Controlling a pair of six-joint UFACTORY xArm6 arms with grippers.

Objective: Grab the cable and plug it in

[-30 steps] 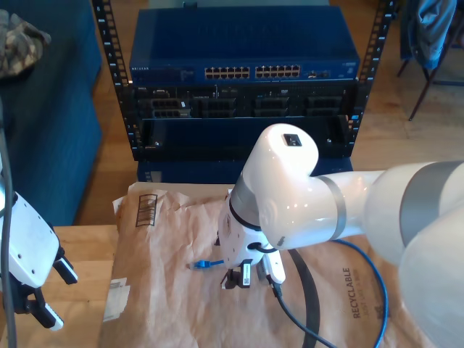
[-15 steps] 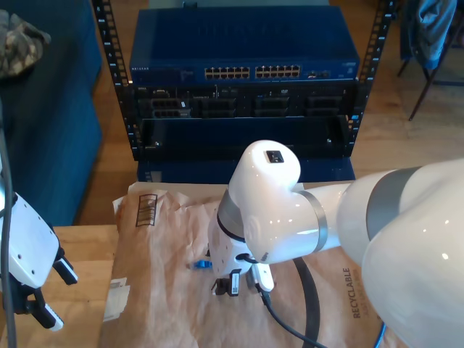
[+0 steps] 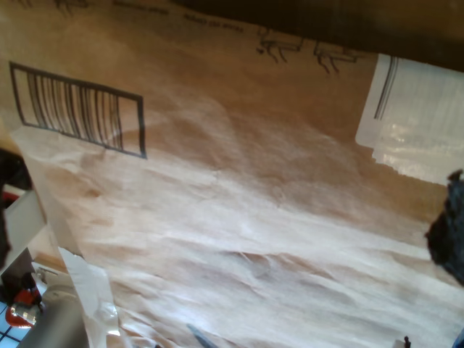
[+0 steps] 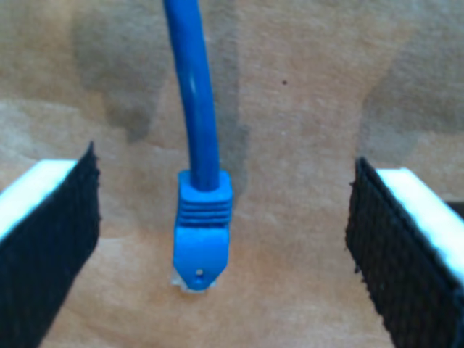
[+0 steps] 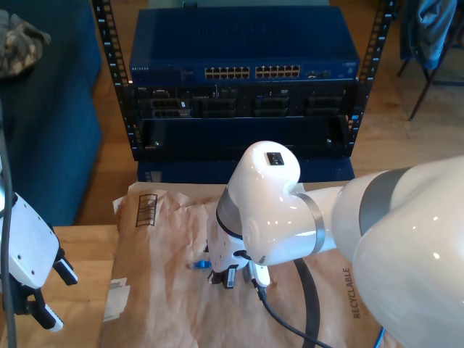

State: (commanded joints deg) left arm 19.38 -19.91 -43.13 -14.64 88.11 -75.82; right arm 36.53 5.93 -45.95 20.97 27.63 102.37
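Observation:
The cable's blue plug lies flat on brown paper, its cord running straight away from it. My second gripper is open and straddles the plug, with a black-padded finger on each side, neither touching it. In the exterior view the plug end peeks out just to the left of my second gripper, which hangs low under the big white arm. A further bit of cable shows at that view's lower right. My first gripper hovers open at that view's lower left, off the paper.
A blue network switch with rows of ports sits in a black rack behind the table. The brown paper carries a barcode and a white label. The arm's thick dark cable loops across the paper.
My second arm has swung toward the exterior view's left and come down over the cable's plug end. My first gripper has stayed where it was.

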